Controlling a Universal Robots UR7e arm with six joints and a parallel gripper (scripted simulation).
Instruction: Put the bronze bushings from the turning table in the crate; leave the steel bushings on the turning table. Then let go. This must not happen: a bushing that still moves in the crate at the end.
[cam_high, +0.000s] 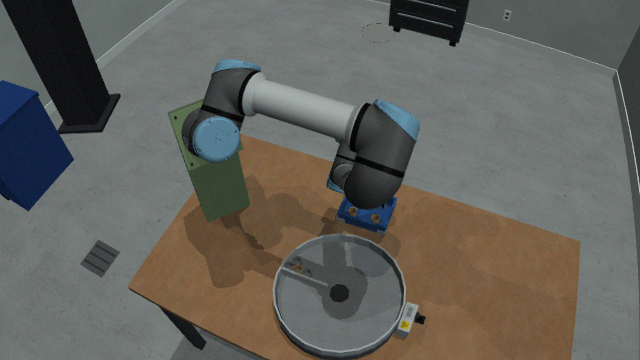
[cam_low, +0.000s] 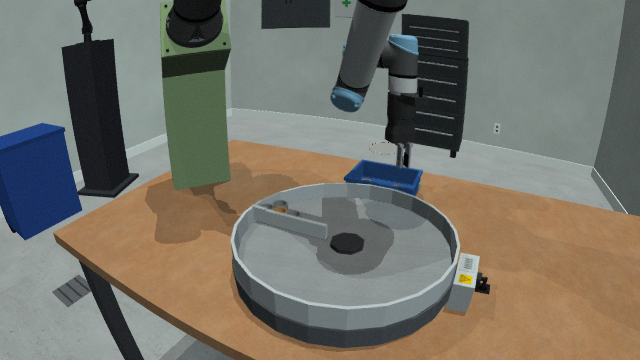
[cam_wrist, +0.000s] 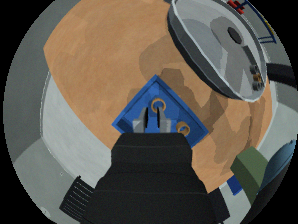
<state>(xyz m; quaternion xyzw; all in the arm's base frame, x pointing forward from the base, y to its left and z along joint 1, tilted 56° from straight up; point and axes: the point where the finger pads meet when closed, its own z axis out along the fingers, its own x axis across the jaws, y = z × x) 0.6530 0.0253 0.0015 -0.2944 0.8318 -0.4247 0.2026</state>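
My gripper (cam_low: 402, 156) hangs just above the blue crate (cam_low: 384, 177), fingers pointing down. They stand a little apart with nothing between them. In the wrist view the fingertips are over the crate (cam_wrist: 154, 117). Two bronze bushings lie in the crate (cam_high: 350, 205) (cam_high: 375, 212); the wrist view shows them too (cam_wrist: 160, 104) (cam_wrist: 182, 127). On the grey turning table (cam_high: 339, 295), a small cluster of bushings (cam_high: 297, 267) sits against the straight bar near the left rim. One is bronze and the others beside it are steel.
The green robot pedestal (cam_high: 212, 165) stands at the table's back left. A control box (cam_high: 407, 320) is fixed to the turning table's right side. The arm's elbow (cam_high: 377, 165) hides the gripper in the top view.
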